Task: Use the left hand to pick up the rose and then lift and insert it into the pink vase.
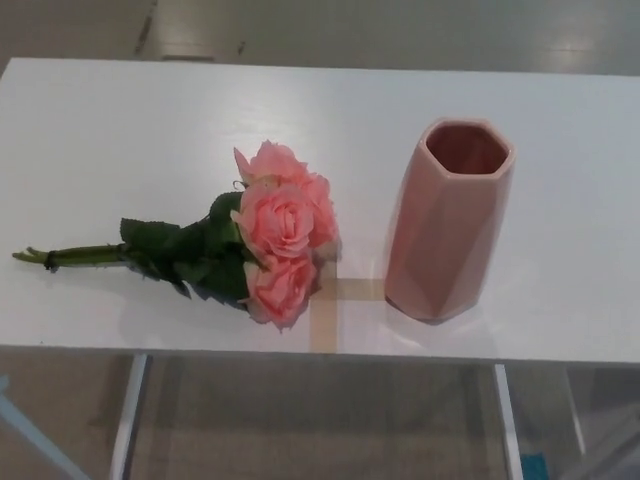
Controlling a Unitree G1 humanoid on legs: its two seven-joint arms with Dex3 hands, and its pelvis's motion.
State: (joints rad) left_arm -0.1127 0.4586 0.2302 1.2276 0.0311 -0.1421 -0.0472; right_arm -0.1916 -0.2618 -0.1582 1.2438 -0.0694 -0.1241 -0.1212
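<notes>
The rose (a small pink bunch) lies flat on the white desk just left of the upright vase, and no hand shows.

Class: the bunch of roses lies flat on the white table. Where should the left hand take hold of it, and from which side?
Grip the green stems, just left of the leaves, coming down from above. The roses lie on their side, blooms toward the vase, so the bare stems point to the robot's left and give the fingers something firm.
</notes>
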